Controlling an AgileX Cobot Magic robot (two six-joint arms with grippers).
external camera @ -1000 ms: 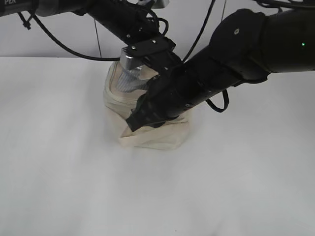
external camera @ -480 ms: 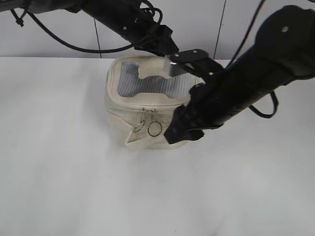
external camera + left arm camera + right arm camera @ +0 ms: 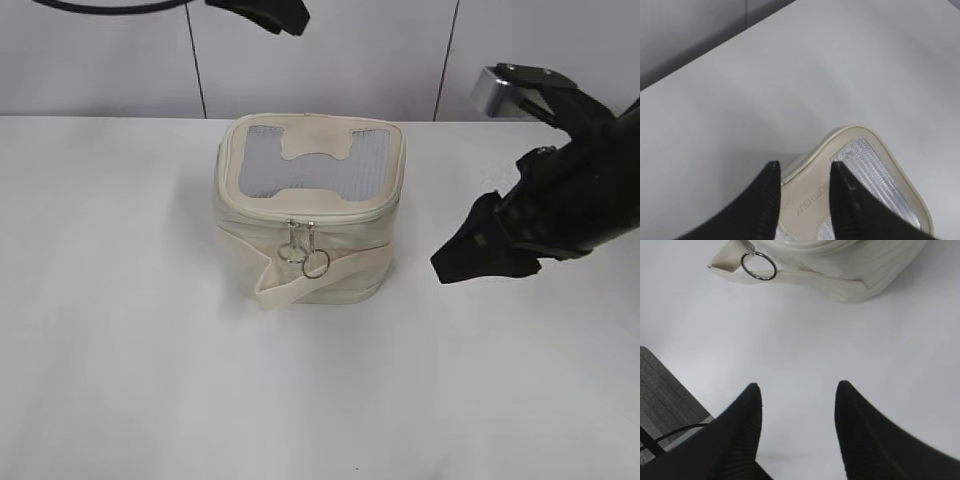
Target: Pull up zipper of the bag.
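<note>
The bag [image 3: 310, 205] sits near the desk's [image 3: 120, 380] far edge, zipper [image 3: 303, 247] rings hanging in front. Both pincers are spread, empty — left pincer [image 3: 802, 175] above the bag, right pincer [image 3: 797, 395] beside it.

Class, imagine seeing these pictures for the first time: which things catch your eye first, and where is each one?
A small boxy cream-coloured soft bag stands alone mid-table, with a grey ribbed window in its top panel. Two small silver ring-shaped zipper pulls hang side by side at the middle of its front edge. The black right gripper hovers to the bag's right, jaws apart and empty, while the left gripper hangs above the bag's top, also open.
</note>
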